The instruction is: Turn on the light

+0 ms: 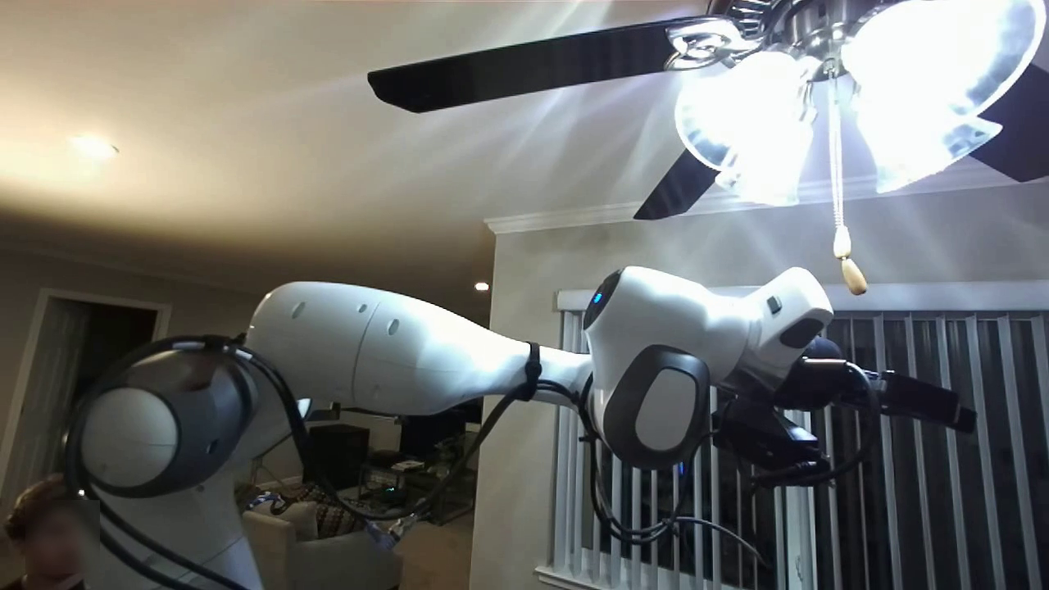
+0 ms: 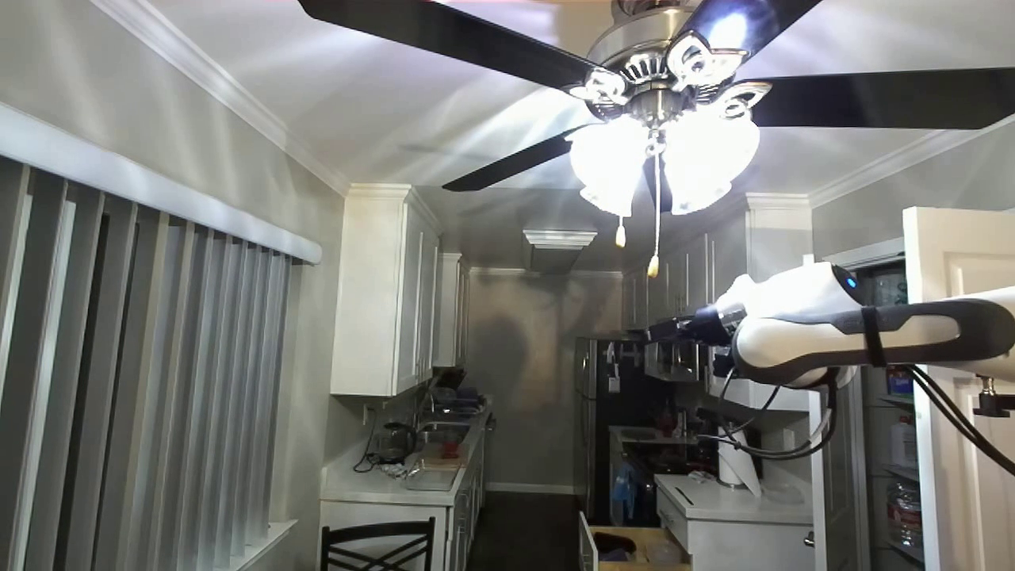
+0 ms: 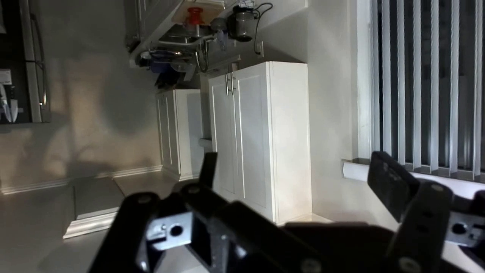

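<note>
Against pale-grey walls (image 1: 516,467), with clear ruffled-glass fan light (image 2: 694,162) aglow and, lower than it, black two-fingered gripper (image 3: 297,171) spread wide, empty, seems done, with nothing left.

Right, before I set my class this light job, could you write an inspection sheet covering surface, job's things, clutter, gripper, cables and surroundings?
Surface: overhead job, at the ceiling; white counter in the background.
Job's things: light lit; two pull chains with tan knobs hang from it.
Clutter: dark pot on the counter, red item near it; drawer open.
Gripper: open, nothing held; shows lower than the tan knobs and apart from them in both exterior views.
Cables: black, in loose loops along the arm, held by a strap.
Surroundings: dark fan blades around the light, vertical blinds, white cabinets, person at the edge of an exterior view, face blurred.
</note>
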Controlling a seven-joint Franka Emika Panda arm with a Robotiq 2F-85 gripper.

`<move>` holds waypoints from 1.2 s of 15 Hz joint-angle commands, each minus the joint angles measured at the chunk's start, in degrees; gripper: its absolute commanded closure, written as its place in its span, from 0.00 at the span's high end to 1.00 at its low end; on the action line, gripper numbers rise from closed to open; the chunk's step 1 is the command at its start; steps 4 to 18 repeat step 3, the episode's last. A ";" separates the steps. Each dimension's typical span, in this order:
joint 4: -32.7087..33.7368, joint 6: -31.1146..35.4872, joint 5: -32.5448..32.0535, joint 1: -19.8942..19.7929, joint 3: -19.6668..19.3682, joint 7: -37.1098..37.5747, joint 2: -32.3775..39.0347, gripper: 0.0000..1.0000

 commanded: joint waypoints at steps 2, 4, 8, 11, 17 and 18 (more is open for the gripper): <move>-0.41 -0.62 -0.01 -0.03 -0.14 0.00 -0.30 1.00; -0.55 -0.74 -0.02 -0.03 -0.15 0.00 -0.38 1.00; -0.55 -0.74 -0.02 -0.03 -0.15 0.00 -0.38 1.00; -0.55 -0.74 -0.02 -0.03 -0.15 0.00 -0.38 1.00; -0.55 -0.74 -0.02 -0.03 -0.15 0.00 -0.38 1.00; -0.55 -0.74 -0.02 -0.03 -0.15 0.00 -0.38 1.00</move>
